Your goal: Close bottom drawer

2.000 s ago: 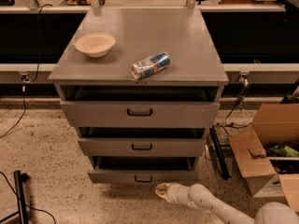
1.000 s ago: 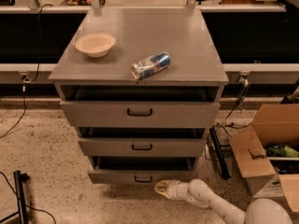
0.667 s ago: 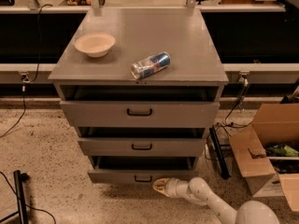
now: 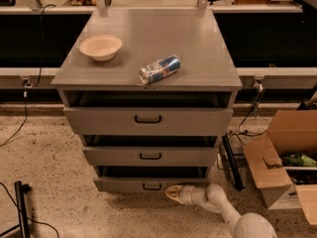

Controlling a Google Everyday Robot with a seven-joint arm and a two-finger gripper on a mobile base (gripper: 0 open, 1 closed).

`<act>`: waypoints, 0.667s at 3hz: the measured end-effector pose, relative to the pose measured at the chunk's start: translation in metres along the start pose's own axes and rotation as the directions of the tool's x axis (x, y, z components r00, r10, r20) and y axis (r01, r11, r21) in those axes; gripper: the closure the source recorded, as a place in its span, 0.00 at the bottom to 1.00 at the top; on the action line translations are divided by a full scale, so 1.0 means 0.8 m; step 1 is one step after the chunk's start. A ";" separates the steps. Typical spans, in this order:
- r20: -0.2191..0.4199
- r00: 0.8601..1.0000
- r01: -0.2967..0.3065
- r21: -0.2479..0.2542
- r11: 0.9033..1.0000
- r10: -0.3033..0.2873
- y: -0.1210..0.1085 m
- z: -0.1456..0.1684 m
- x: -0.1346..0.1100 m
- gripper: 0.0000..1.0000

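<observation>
The grey cabinet (image 4: 148,58) has three drawers, all pulled out a little. The bottom drawer (image 4: 124,184) is the lowest, with the narrowest front and a small black handle (image 4: 152,186). My gripper (image 4: 171,192) is low near the floor, just right of that handle, right at the drawer's front panel. My white arm (image 4: 223,207) reaches in from the lower right.
A bowl (image 4: 100,46) and a tipped can (image 4: 159,69) lie on the cabinet top. An open cardboard box (image 4: 277,157) stands on the floor at the right. Cables (image 4: 20,128) and a black stand (image 4: 21,207) are on the left floor.
My gripper has moved a little forward along the floor, closer to the bottom drawer's front and handle. The bottom drawer has moved in a little; the others have not visibly moved.
</observation>
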State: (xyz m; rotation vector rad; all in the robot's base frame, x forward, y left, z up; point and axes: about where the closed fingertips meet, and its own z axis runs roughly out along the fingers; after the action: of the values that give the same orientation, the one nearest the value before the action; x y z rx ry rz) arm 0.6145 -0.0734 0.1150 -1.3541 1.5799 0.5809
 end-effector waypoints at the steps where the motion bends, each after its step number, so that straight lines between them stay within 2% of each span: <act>1: 0.020 1.000 0.007 0.007 1.000 -0.008 -0.009 -0.003 0.004 1.00; 2: 0.036 0.999 0.016 0.013 1.000 -0.017 -0.015 -0.002 0.004 1.00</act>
State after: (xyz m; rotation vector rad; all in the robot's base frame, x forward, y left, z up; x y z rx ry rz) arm 0.6256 -0.0799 0.1153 -1.3389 1.5394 0.5821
